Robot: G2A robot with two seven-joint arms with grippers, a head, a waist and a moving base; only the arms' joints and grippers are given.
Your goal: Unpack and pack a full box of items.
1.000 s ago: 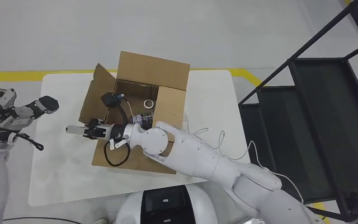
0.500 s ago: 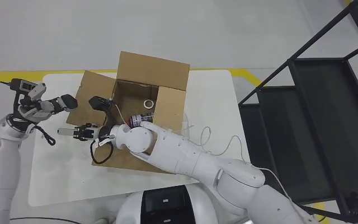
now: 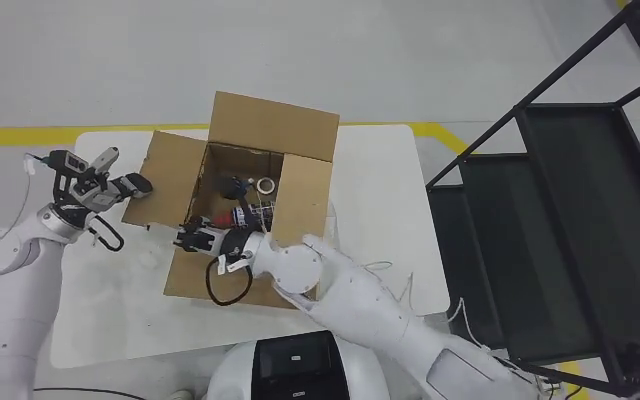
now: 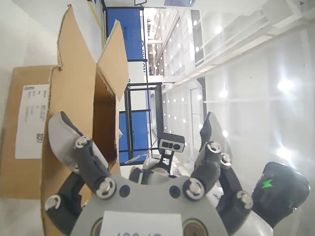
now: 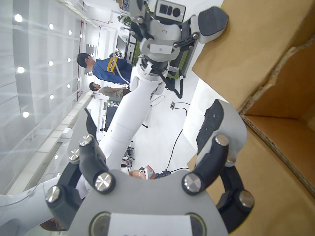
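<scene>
A brown corrugated cardboard box (image 3: 275, 125) stands open in the middle of a white table (image 3: 380, 220), its flaps spread out. On the floor of the box, a small cylindrical can with a dark label (image 3: 252, 212) lies on its side. A white roll of tape (image 3: 265, 186) lies flat just beyond it, nearer the back wall, and a small dark object beside the tape is too unclear to name. The left gripper (image 3: 128, 186) sits at the outer edge of the left side flap (image 3: 172, 168), its jaws spread wide with nothing between them. From the right wrist, one of its dark pads (image 5: 212, 22) is seen touching the flap's edge. The right gripper (image 3: 190, 238) hangs at the box's left wall, towards the front and near the can, its jaws likewise wide apart and empty. The box looks light. Its walls are probably fairly stiff, but the flaps are likely to bend at their creases, so a flap is better pinched close to the fold than at its torn outer edge. The can seems rigid and smooth and may roll, so a hold across the middle of its body should be steadiest. The tape roll looks light and firm, best taken across its ring wall.
</scene>
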